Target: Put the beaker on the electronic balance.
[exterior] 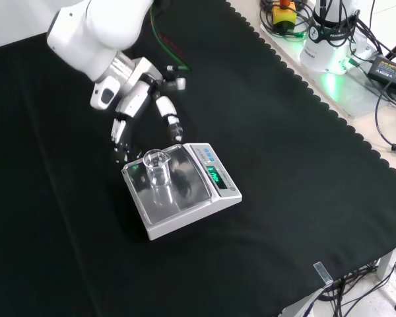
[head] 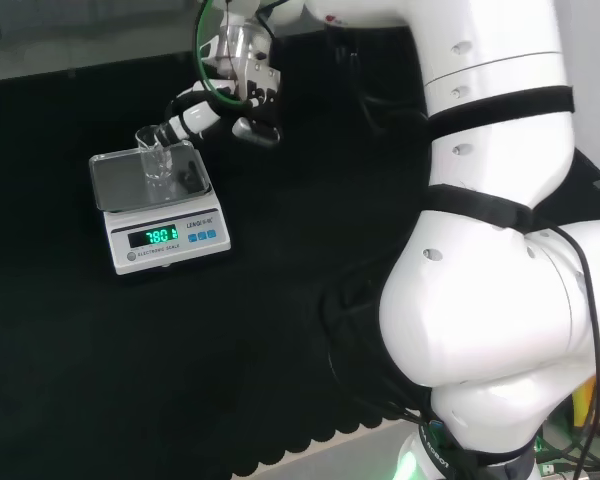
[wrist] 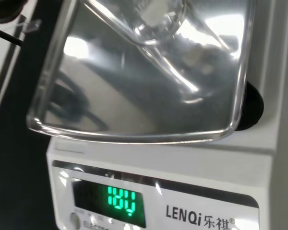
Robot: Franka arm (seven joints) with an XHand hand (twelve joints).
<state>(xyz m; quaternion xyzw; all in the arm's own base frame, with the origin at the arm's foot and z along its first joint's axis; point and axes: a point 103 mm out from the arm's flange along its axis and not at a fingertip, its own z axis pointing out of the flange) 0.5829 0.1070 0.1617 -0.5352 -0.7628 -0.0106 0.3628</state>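
A small clear glass beaker (head: 157, 157) (exterior: 157, 173) stands upright on the steel pan of the white electronic balance (head: 170, 243) (exterior: 197, 212), toward the pan's rear. The balance's green display is lit. My hand (head: 242, 98) (exterior: 135, 98) hovers just behind and above the beaker, open. In the front view its straight fingers (exterior: 119, 140) and thumb (exterior: 173, 127) spread to either side of the beaker, with a gap showing between them and the glass. The wrist view looks down on the pan (wrist: 110, 100), with the beaker's base (wrist: 161, 21) at the pan's far side.
Black cloth spreads around the balance on all sides. In the front view the cloth's scalloped edge (exterior: 303, 66) runs along the right, with cables and boxes (exterior: 330, 46) beyond it. The arm's white links (head: 500, 250) take up the right of the head view.
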